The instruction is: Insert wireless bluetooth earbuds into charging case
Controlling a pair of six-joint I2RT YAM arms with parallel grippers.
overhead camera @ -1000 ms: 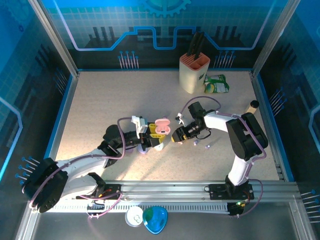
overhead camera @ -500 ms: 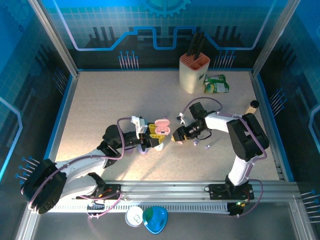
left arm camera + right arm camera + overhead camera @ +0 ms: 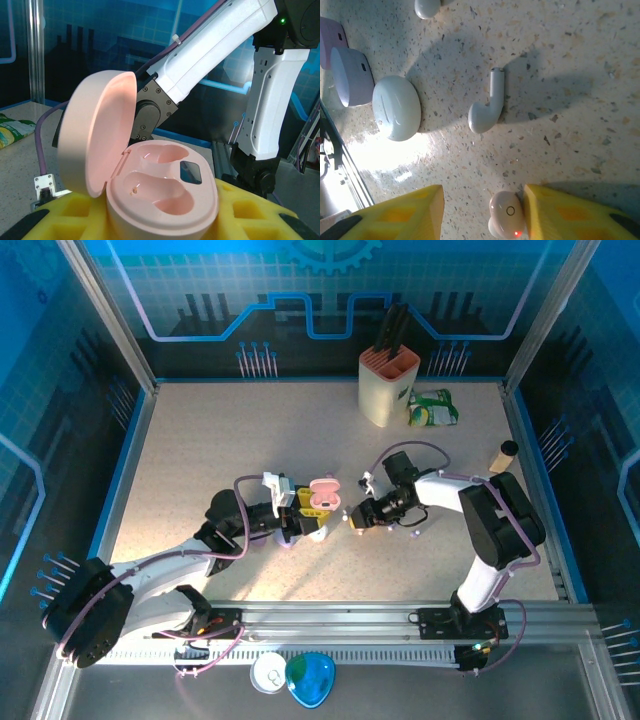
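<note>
An open pink charging case sits between the yellow foam pads of my left gripper, lid tipped up to the left, both sockets empty. From above, that case is at the table's middle with the left gripper shut on it. My right gripper hangs low just right of it, fingers spread open. A pink earbud lies on the table between them, against the right-hand finger. A white stemmed earbud lies further ahead.
A white pebble case and lilac cases lie left of the white earbud. A knife block, a green packet and a small bottle stand at the back right. Blue and white items lie on the front rail.
My right gripper has barely moved, still low beside the pink case. The left gripper and the case have stayed put.
</note>
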